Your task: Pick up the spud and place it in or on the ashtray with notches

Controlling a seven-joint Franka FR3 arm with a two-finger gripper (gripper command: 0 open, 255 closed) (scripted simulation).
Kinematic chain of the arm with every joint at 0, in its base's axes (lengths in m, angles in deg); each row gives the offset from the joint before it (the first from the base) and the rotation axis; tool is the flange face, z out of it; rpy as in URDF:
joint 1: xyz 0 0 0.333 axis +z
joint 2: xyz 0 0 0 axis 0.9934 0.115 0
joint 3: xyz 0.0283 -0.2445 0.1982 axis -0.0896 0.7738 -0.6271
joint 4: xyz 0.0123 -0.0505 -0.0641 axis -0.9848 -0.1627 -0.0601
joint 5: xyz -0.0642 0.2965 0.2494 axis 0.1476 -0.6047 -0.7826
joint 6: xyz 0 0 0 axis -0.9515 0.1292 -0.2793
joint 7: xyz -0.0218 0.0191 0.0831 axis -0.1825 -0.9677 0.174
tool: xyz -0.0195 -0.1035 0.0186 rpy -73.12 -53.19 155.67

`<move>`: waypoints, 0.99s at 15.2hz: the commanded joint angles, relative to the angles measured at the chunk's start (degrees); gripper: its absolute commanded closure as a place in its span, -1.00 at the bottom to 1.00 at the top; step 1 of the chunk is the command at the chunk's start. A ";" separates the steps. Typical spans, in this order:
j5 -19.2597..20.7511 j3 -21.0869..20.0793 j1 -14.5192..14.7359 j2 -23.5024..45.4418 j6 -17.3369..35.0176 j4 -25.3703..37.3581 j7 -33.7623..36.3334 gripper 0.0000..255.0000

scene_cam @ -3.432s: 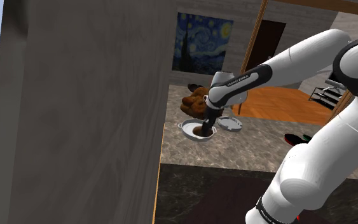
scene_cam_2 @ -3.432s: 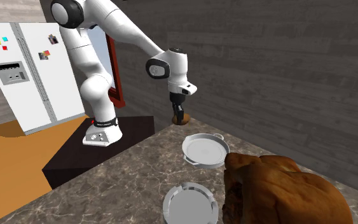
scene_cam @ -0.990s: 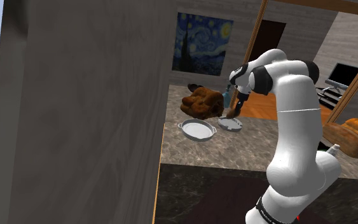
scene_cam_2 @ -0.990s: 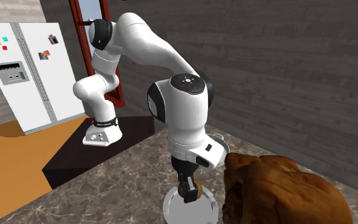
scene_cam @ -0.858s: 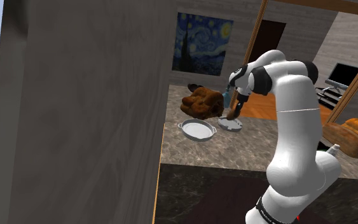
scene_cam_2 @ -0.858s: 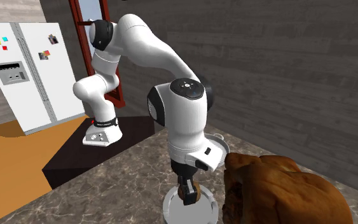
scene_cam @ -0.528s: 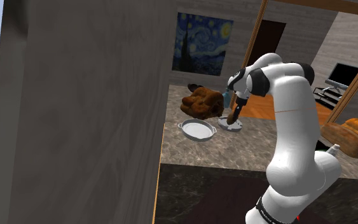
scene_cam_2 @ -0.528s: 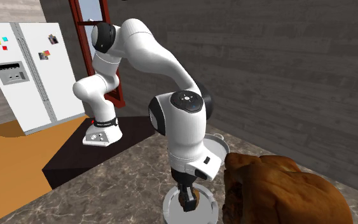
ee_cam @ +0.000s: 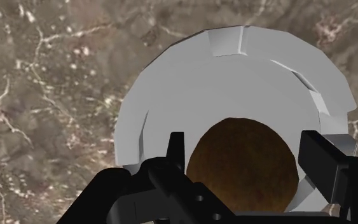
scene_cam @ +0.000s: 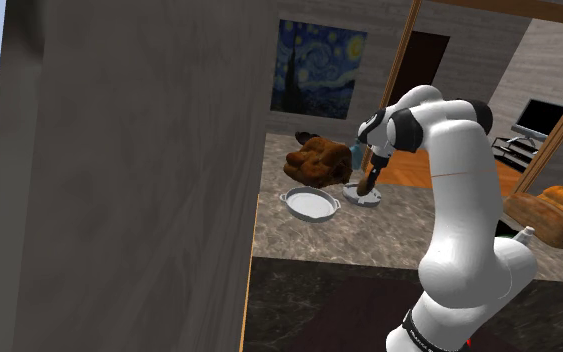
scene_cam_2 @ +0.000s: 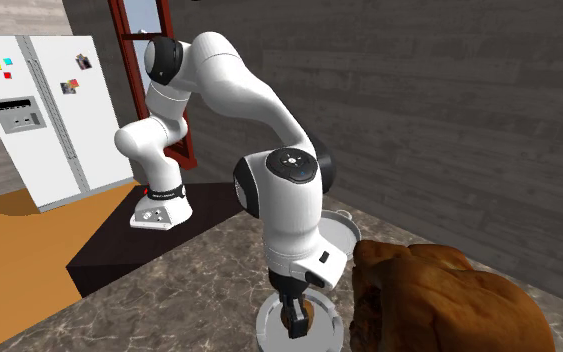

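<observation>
Black tool (ee_cam: 243, 145) clasps rounded brown spud (ee_cam: 241, 172) over notched grey ashtray (ee_cam: 190, 89).

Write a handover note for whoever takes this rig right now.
Tool: shut on the potato.
Potato: brown, low over the grey notched ashtray; I cannot tell whether it touches it.
Ashtray: on the marbled counter, beside the roast chicken.
Done: pick-up and carry to the ashtray.
Left: probably lower a little if needed, open the tool, then back off upward.
</observation>
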 commanded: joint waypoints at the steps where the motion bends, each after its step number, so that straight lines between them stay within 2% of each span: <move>1: -0.07 -0.26 0.18 0.28 -0.01 -0.40 -0.02 1.00; 2: -0.08 -0.26 0.18 0.28 -0.01 -0.40 -0.02 1.00; 3: -0.04 -0.25 0.33 0.20 0.03 -0.49 0.13 -1.00; 8: -0.08 -0.26 0.18 0.28 -0.01 -0.40 -0.02 -1.00; 12: 2.06 1.21 0.64 -2.90 -5.44 2.23 1.28 -1.00; 15: 2.06 1.21 0.64 -2.90 -5.44 2.23 1.28 -1.00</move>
